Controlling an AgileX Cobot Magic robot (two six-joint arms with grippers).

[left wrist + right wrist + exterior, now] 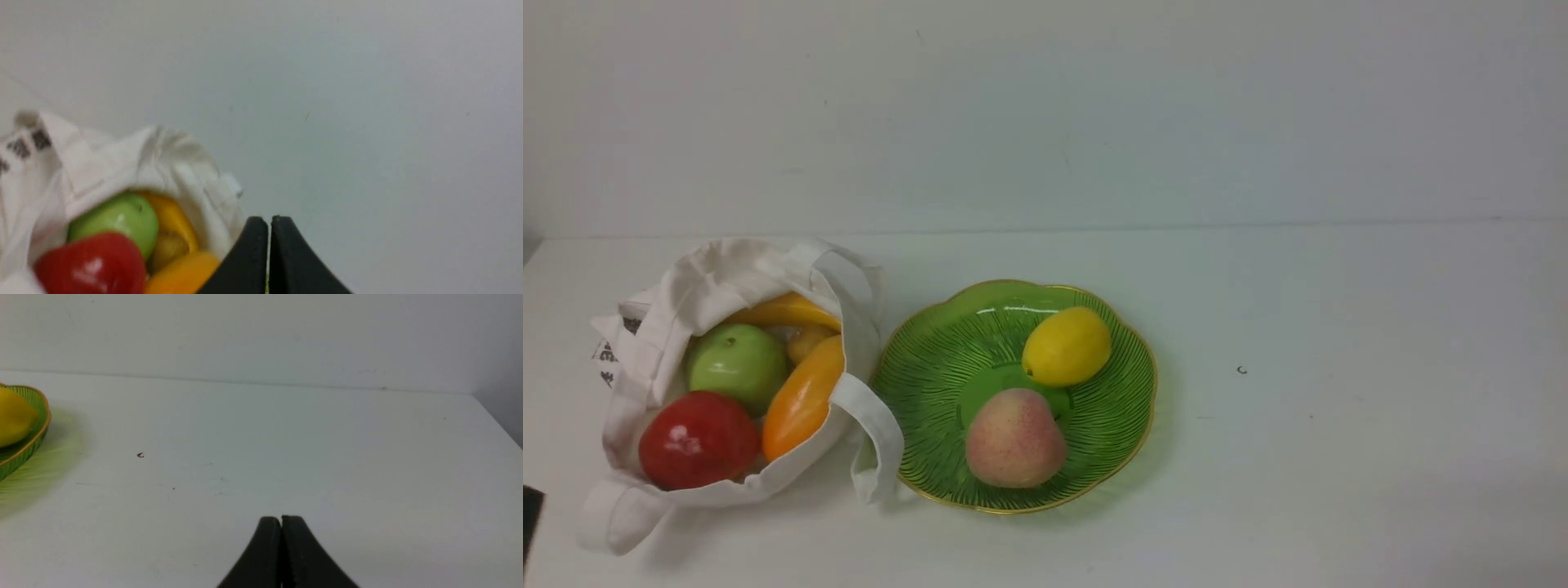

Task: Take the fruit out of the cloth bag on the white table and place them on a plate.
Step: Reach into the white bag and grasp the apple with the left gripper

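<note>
The cloth bag (727,286) lies open at the left of the white table (1339,408). In it are a red apple (697,439), a green apple (737,365), two orange-yellow pieces (802,400) and a small yellowish one (807,341). The green plate (931,367) next to the bag holds a yellow lemon (1067,345) and a pinkish peach (1015,438). My left gripper (269,222) is shut and empty, near the bag (171,155); the red apple (92,265) and green apple (116,218) show there. My right gripper (281,522) is shut and empty above bare table, right of the plate (34,433).
A white wall runs behind the table. A tiny dark speck (1241,370) lies right of the plate. The table's right edge shows in the right wrist view (498,420). A dark part of my left arm (529,518) sits at the front view's left edge.
</note>
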